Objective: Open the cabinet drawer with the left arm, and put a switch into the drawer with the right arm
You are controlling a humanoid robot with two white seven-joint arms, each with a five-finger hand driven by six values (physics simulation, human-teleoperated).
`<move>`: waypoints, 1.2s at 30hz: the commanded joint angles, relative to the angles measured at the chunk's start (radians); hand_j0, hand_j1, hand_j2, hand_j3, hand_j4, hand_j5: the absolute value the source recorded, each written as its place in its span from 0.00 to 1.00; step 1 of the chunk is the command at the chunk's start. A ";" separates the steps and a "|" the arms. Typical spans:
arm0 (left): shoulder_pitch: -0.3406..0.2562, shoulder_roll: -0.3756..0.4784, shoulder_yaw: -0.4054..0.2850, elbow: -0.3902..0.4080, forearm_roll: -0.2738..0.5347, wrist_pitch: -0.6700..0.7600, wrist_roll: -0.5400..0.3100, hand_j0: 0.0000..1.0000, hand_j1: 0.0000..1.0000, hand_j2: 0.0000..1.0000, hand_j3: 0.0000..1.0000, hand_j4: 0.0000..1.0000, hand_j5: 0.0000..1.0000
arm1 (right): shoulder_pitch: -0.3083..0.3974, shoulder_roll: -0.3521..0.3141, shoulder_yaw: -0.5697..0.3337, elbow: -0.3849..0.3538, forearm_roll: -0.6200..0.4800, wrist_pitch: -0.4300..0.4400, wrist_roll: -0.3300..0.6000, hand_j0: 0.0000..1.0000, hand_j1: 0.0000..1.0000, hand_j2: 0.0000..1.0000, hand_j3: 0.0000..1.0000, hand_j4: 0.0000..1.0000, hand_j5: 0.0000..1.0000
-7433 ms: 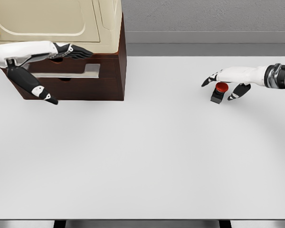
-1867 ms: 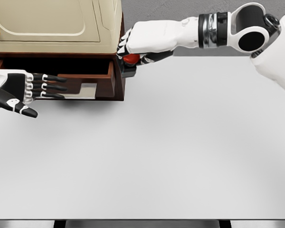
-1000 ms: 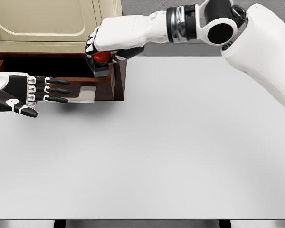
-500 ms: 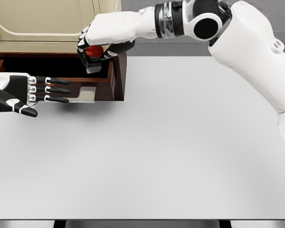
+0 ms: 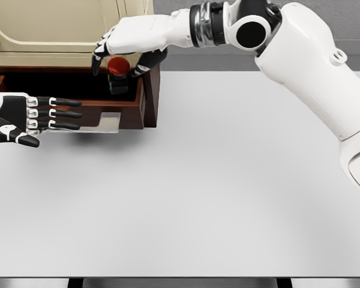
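Brown cabinet [image 5: 150,90] at far left of white bench [image 5: 228,180]; drawer [image 5: 123,111] pulled out, front panel toward the camera. Right hand [image 5: 129,45] reaches across over the open drawer, fingers spread loosely apart. Switch [image 5: 118,73], red button on a dark base, sits upright just below the palm, inside the drawer's right end; contact with the fingers unclear. Left hand [image 5: 27,117] at the drawer front, fingers extended flat, holding nothing.

The dark wooden drawer [image 5: 129,111] stood pulled open. The red-buttoned black switch [image 5: 118,75] was upright over its open cavity.
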 commanded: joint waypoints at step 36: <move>-0.120 -0.118 0.051 -0.001 -0.055 -0.006 -0.001 1.00 1.00 1.00 1.00 1.00 1.00 | 0.307 -0.563 -0.135 0.002 -0.080 0.003 0.000 1.00 1.00 1.00 1.00 1.00 1.00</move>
